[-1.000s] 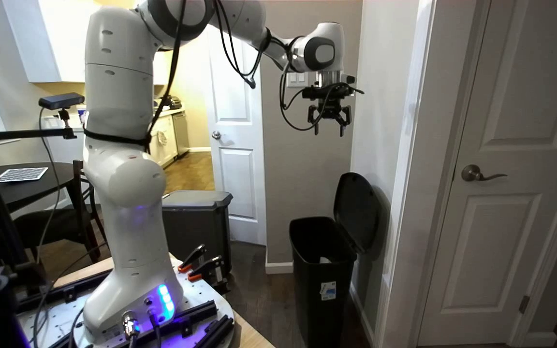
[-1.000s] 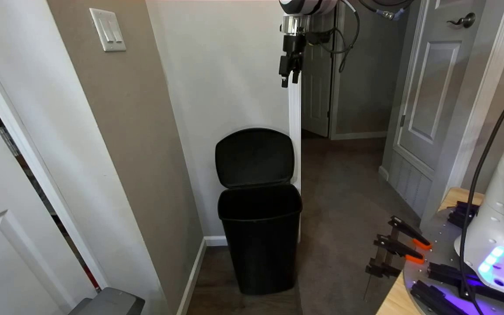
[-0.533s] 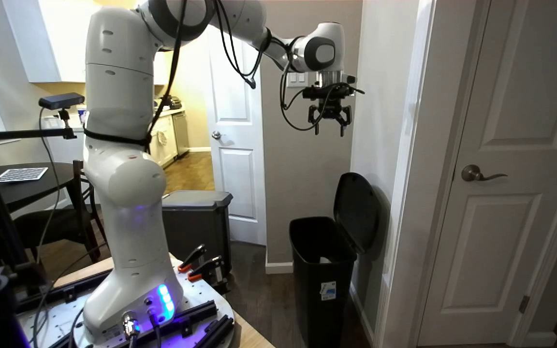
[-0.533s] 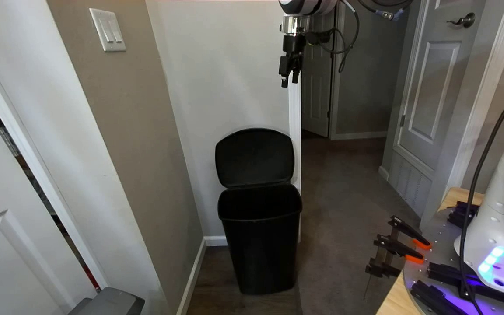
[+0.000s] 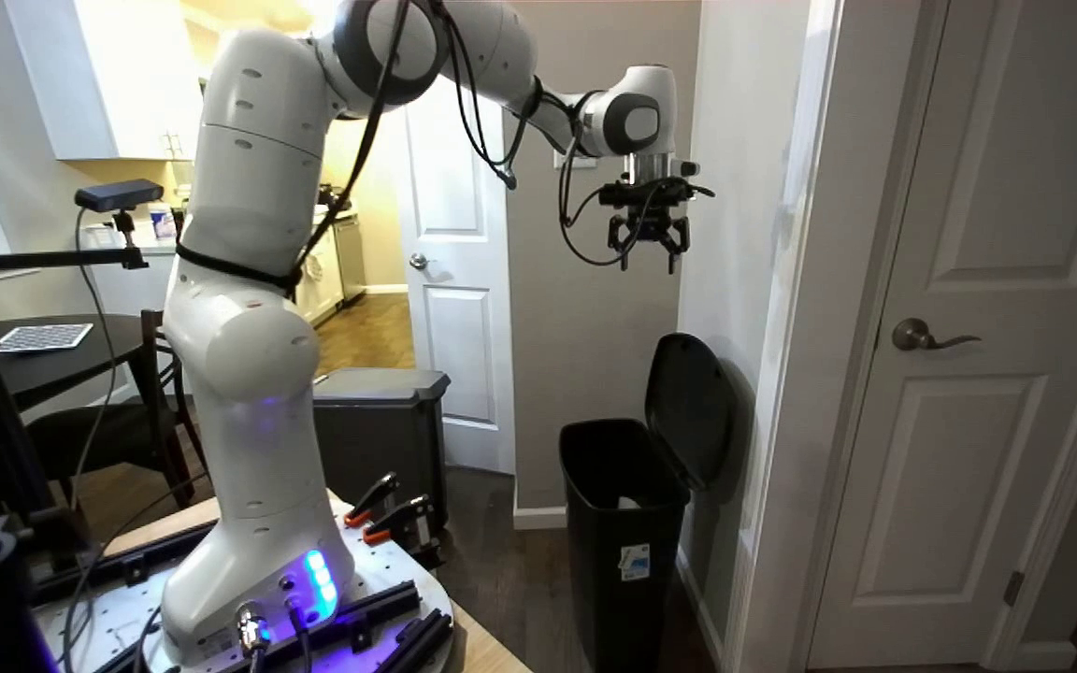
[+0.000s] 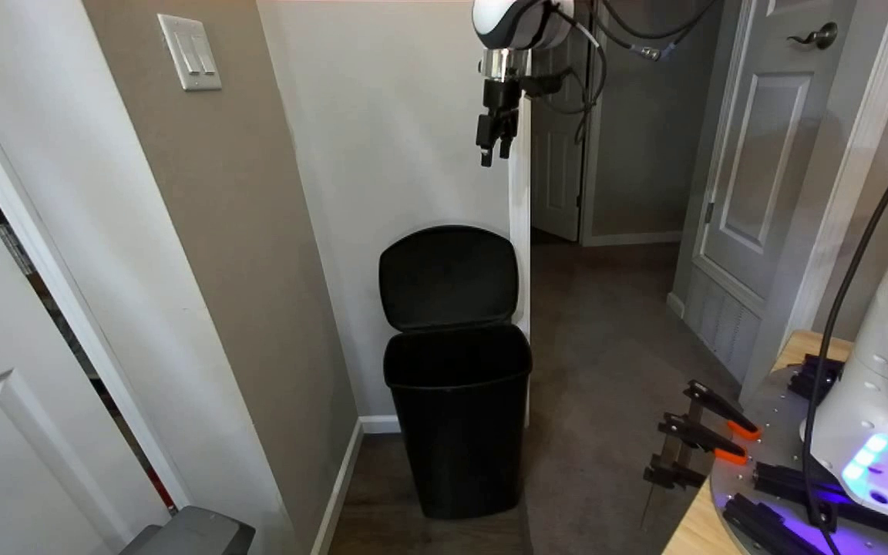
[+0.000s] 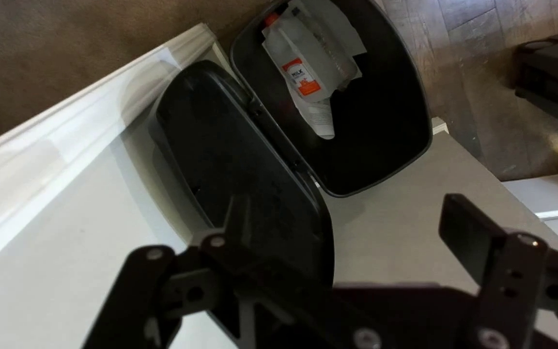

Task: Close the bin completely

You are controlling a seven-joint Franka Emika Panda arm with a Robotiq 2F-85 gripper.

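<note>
your bin stands just below the centre of an exterior view, its lid swung up and back toward the pale wall. the gripper hangs higher up, well apart from it, its fingers released and spread, with nothing between them.

the step in hand looks like the approach. you would probably do best to draw the fingers together, lower them on the wall side of the lid's upper edge and sweep it forward over the bin; pushing its inner face would likely drive it wallward. these views don't settle whether the lid touches the wall. once it falls, press gently until it sits flush, since a light bin may skid or tip.

it stands on dark wood floor, near a corner. at the upper middle of the wrist view, a milk jug lies inside, seemingly too low to block the lid. a pale door fills the right of an exterior view; what looks like a second bin stands left of centre there.
</note>
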